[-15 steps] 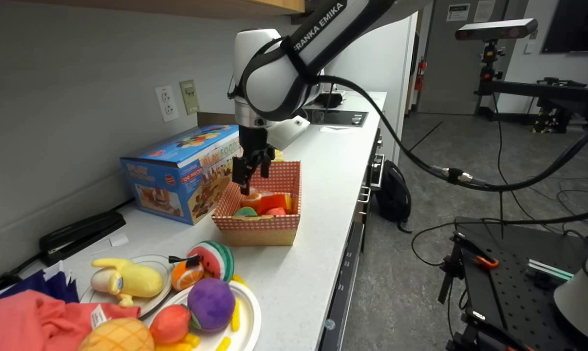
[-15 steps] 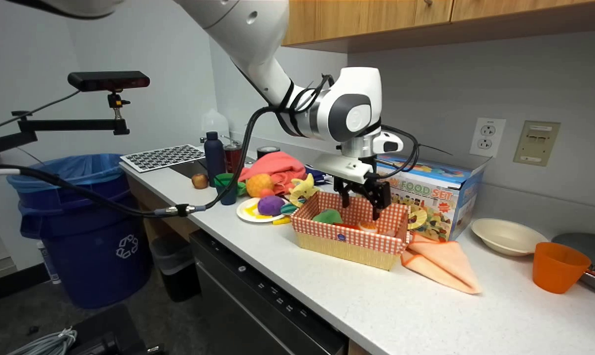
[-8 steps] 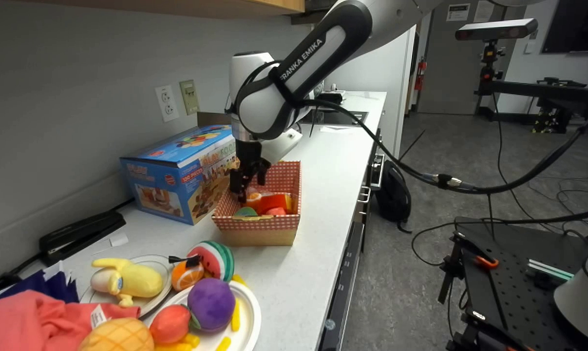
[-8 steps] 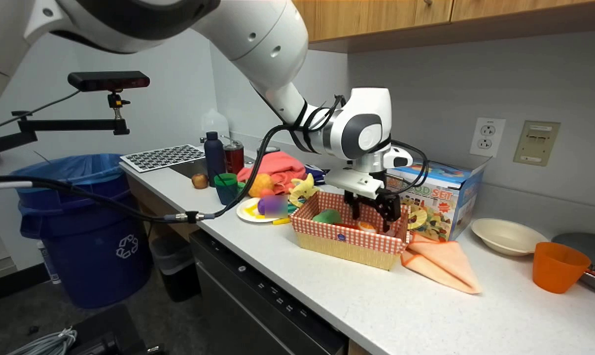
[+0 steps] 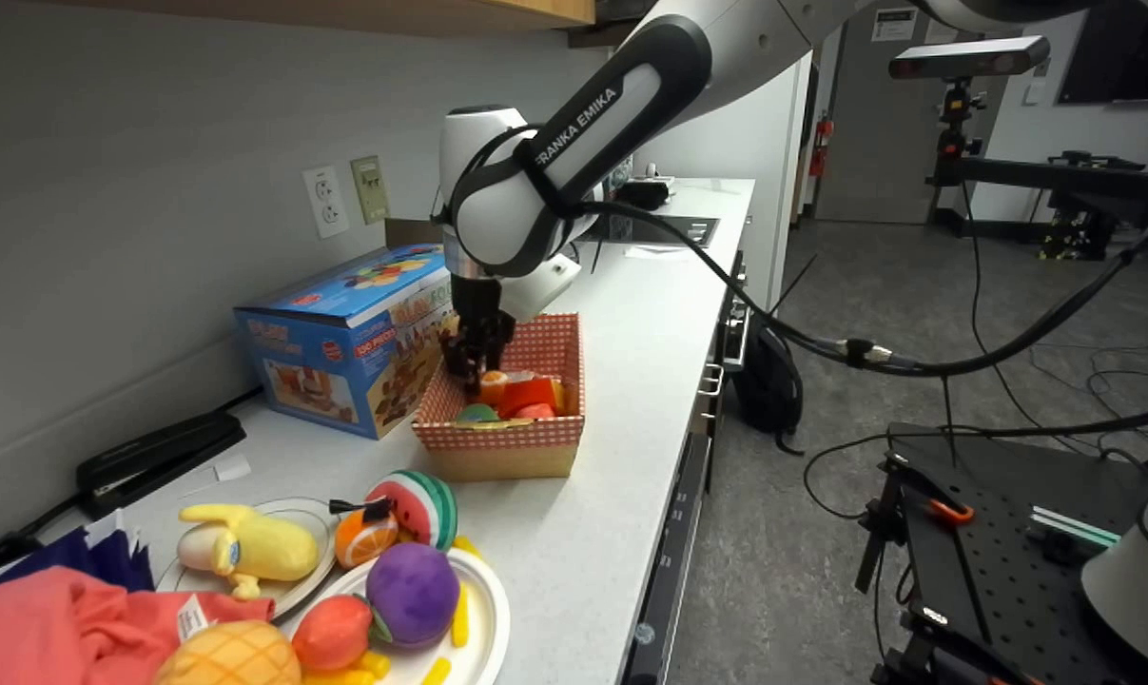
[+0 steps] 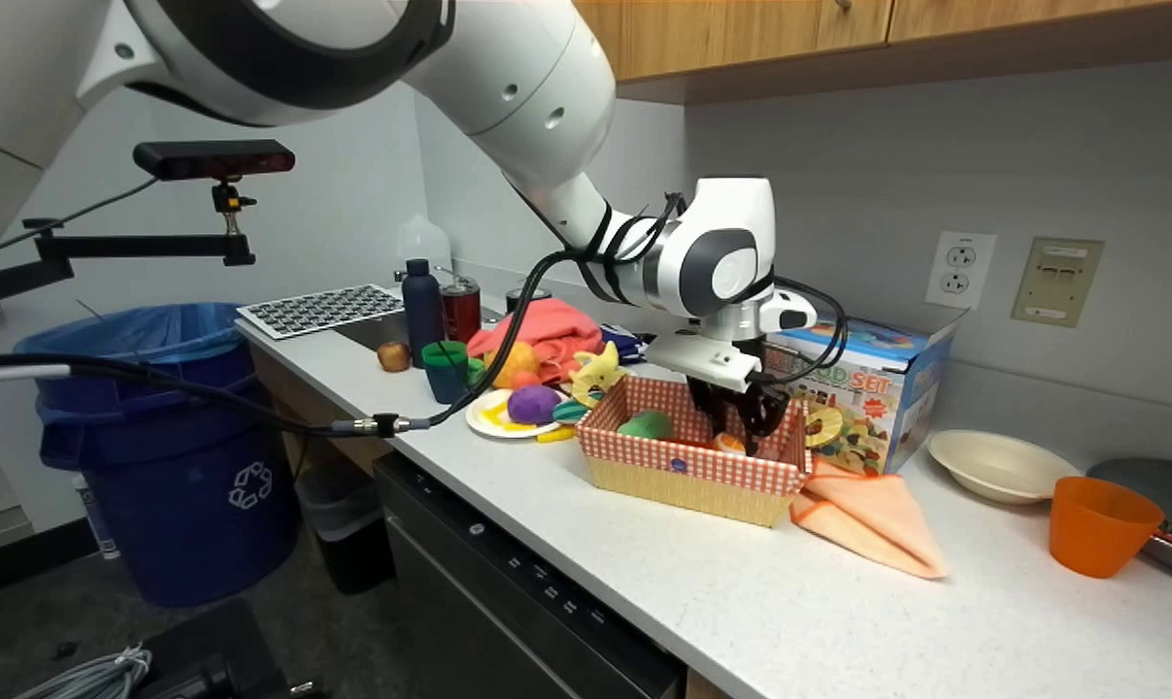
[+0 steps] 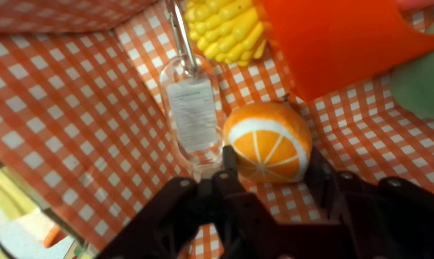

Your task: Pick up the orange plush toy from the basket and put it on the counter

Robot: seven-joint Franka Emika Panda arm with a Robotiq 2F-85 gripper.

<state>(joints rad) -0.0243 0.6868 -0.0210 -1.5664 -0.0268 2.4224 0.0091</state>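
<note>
The orange plush toy (image 7: 265, 142), with a citrus-slice face, lies inside the red-and-white checked basket (image 6: 692, 485) near its wall. In the wrist view my gripper (image 7: 270, 158) has a dark finger against each side of it, and no gap shows on either side. It is closing on the toy, low in the basket. In both exterior views the toy is partly hidden by the fingers, and the basket (image 5: 502, 461) stands on the white counter (image 5: 621, 457).
Also in the basket are a red holder (image 7: 332, 46), yellow corn (image 7: 225, 30), a green toy (image 7: 421, 79) and a clear tag (image 7: 193, 115) beside the left finger. A play-food box (image 5: 345, 333) stands close by the basket. Plates with toys (image 5: 483, 609) and an orange cup (image 6: 1100, 529) are on the counter.
My gripper has come down into the basket, and its fingers are closing in on the orange plush toy. The basket has shifted slightly.
</note>
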